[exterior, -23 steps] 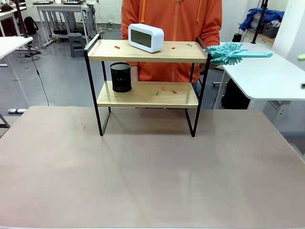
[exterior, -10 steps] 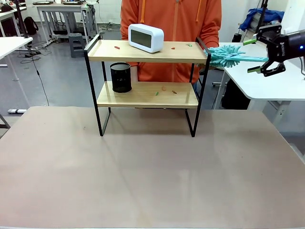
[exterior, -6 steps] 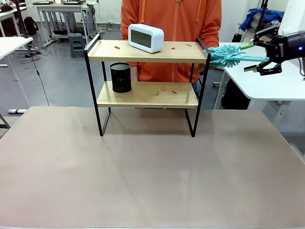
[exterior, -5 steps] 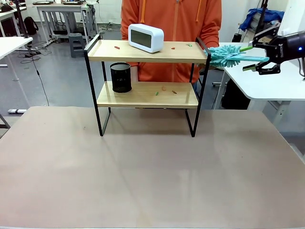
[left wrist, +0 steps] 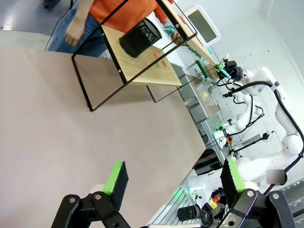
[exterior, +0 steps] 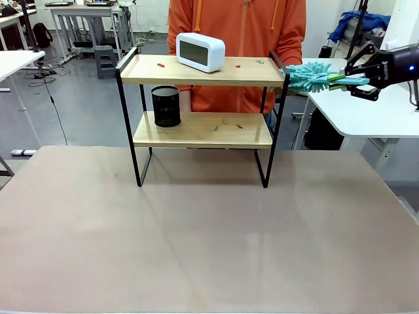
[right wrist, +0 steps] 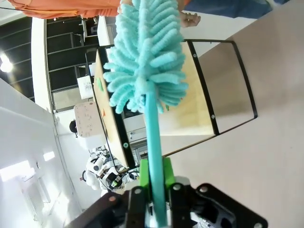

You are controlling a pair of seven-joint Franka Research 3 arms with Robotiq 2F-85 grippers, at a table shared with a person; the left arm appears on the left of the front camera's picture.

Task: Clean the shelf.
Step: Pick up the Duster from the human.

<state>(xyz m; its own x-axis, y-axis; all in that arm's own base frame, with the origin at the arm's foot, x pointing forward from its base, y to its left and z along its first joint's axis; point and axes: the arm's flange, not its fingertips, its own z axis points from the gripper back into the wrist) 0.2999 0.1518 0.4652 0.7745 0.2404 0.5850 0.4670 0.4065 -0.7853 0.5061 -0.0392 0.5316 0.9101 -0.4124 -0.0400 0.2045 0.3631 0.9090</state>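
The shelf (exterior: 249, 72) stands at the far side of the brown table (exterior: 196, 235), in front of a person in orange (exterior: 236, 26). A white clock (exterior: 200, 51) sits on its top board, a black mesh cup (exterior: 166, 106) on the lower one, and small red and green scraps (exterior: 224, 122) lie on both boards. From the front, the right gripper (exterior: 336, 80) reaches in level with the top board, just off the shelf's right end, pinching the handle of a teal duster (exterior: 311, 74). The right wrist view gives the grip close up: green pads (right wrist: 144, 172) pressed flat against the handle, the fluffy head pointing at the shelf's end rail. The left wrist view looks along the left gripper (left wrist: 174, 176), its fingers spread wide with nothing between them, high over the table and well apart from the shelf. A second ago the right jaws stood wide on either side of the handle; now they have closed on it, while the duster has barely shifted
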